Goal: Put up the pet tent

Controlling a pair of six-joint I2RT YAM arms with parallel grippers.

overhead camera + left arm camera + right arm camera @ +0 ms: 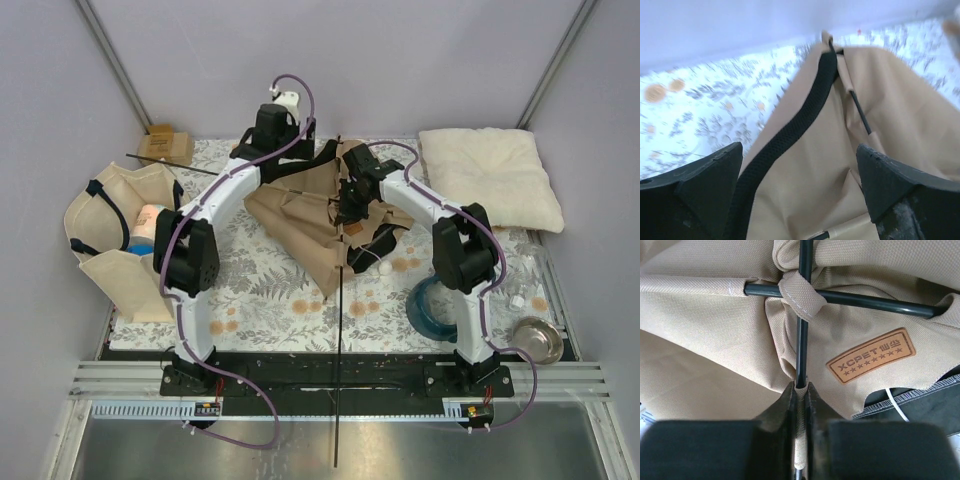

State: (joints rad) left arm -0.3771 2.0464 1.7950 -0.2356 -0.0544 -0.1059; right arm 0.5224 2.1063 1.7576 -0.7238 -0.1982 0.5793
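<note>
The pet tent lies crumpled in tan canvas with black trim on the floral mat, between both arms. A long thin dark pole runs from it toward the near edge. My right gripper is shut on a canvas sleeve with a pole inside, just below the crossing poles and beside the brown label patch. A white pompom lies at the tent's near side. My left gripper is open over the tent's far edge, its fingers apart above tan canvas and black trim.
A beige tote bag with dark straps lies at the left. A cream pillow lies at the back right. A blue bowl and a metal bowl sit near the right arm's base. A cardboard box stands back left.
</note>
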